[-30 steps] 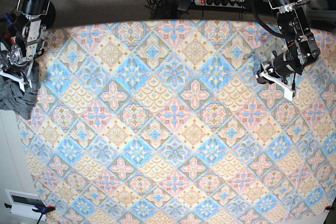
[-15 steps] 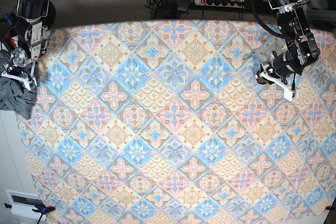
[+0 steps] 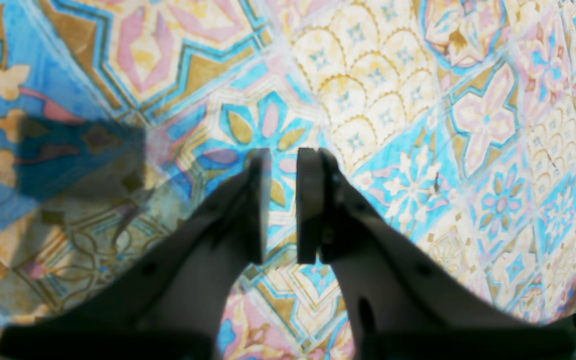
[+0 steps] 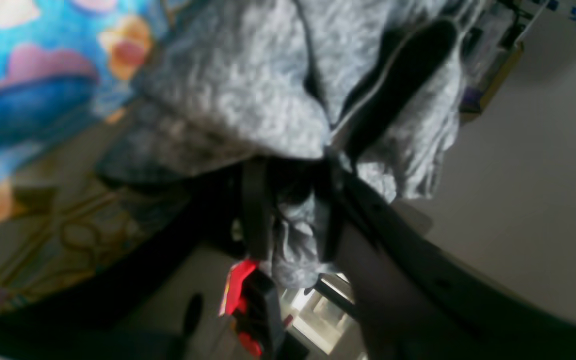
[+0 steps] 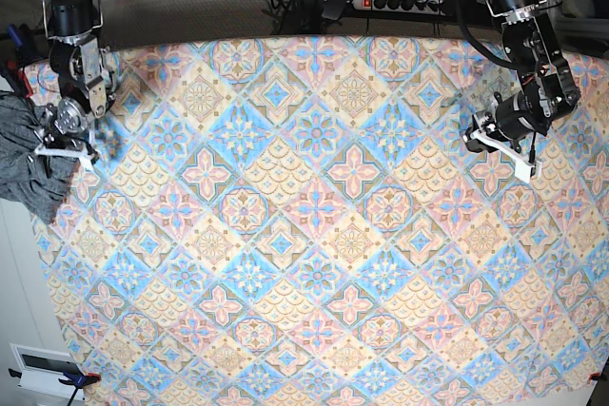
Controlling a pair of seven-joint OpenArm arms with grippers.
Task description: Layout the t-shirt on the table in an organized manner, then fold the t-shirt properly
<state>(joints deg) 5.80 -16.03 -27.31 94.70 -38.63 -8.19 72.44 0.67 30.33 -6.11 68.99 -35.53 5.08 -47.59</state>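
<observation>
I find the t-shirt (image 5: 27,161) bunched and hanging off the bench (image 5: 324,235) edge beside the right arm. My right pincer (image 4: 288,210) is clamped on a fold of its grey knit. My left pincer (image 3: 282,200) hovers over bare patterned cloth, well apart from the shirt, jaws slightly parted, gripping nothing.
</observation>
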